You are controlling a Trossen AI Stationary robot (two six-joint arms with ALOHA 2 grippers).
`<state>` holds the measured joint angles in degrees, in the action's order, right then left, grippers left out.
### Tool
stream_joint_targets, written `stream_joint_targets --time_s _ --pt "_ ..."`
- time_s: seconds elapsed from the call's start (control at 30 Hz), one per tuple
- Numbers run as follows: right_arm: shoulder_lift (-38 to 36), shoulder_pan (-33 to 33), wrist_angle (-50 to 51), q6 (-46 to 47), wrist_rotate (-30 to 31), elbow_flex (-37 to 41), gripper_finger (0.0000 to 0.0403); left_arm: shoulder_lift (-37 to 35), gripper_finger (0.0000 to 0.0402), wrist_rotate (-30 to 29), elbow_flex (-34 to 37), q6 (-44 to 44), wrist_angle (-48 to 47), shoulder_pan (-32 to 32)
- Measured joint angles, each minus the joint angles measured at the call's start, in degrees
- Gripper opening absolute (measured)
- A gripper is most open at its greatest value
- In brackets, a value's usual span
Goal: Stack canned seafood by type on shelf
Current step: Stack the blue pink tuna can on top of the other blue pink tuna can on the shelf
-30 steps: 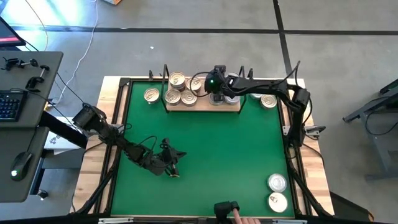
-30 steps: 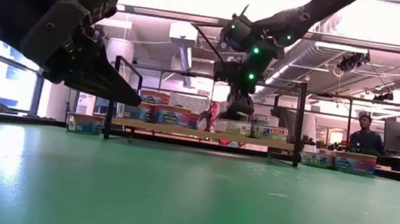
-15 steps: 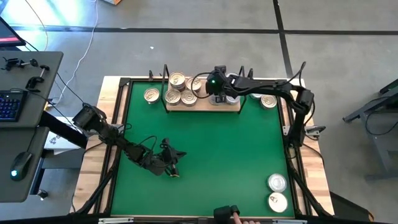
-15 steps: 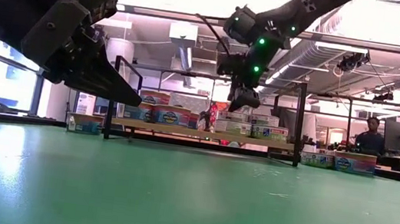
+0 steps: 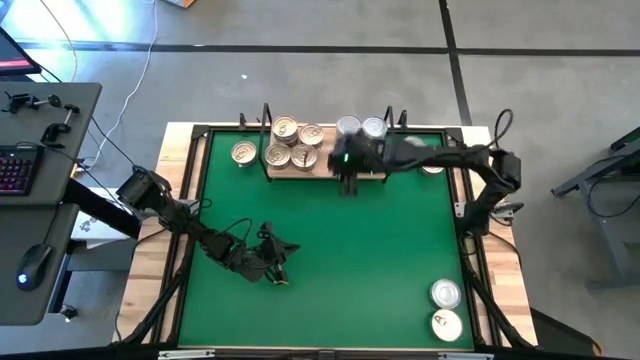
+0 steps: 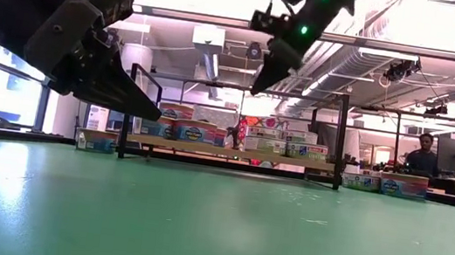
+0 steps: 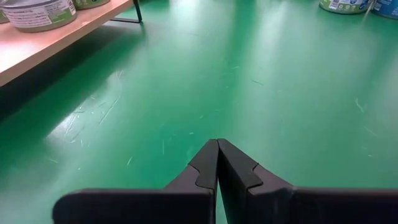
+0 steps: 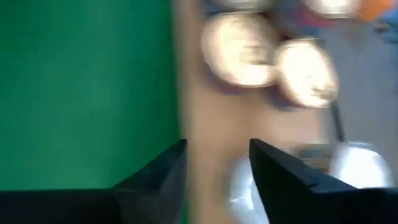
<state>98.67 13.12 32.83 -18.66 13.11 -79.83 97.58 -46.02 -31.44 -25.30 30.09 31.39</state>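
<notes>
The wooden shelf (image 5: 322,172) stands at the mat's far edge. Several gold-lidded tins (image 5: 292,144) rest on its left half, and silver-lidded tins (image 5: 360,127) stand at its far right. My right gripper (image 5: 346,181) hangs open above the shelf's near edge with nothing between its fingers (image 8: 217,149); in the low view it (image 6: 260,83) is well above the tins. My left gripper (image 5: 280,266) sits shut and low over the mat at the near left, touching nothing (image 7: 217,149). Single tins lie on the mat beside the shelf's left end (image 5: 243,152) and right end (image 5: 432,166).
Two more tins (image 5: 445,293) (image 5: 446,324) stand on the green mat (image 5: 340,260) near its right front corner. Black wire uprights (image 6: 129,106) rise at both shelf ends. A person (image 6: 420,157) sits in the room beyond the table.
My right gripper has risen off the silver tins at the shelf's right and swung toward the table's near edge, turning as it went; the tins stay on the shelf, now uncovered. A hand at the near table edge has gone from view.
</notes>
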Motion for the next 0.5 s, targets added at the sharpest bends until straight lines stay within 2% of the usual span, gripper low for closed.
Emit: stream_joint_targets --time_s 0.3,0.5 --pt "0.46 -22.44 11.71 14.7 0.45 0.02 0.0082 0.0 0.0 0.0 0.0 -0.01 0.61 0.86" --pt "0.55 -37.21 24.85 35.89 -4.17 0.02 0.0047 0.02 0.0 0.0 0.0 -0.01 1.48 0.92"
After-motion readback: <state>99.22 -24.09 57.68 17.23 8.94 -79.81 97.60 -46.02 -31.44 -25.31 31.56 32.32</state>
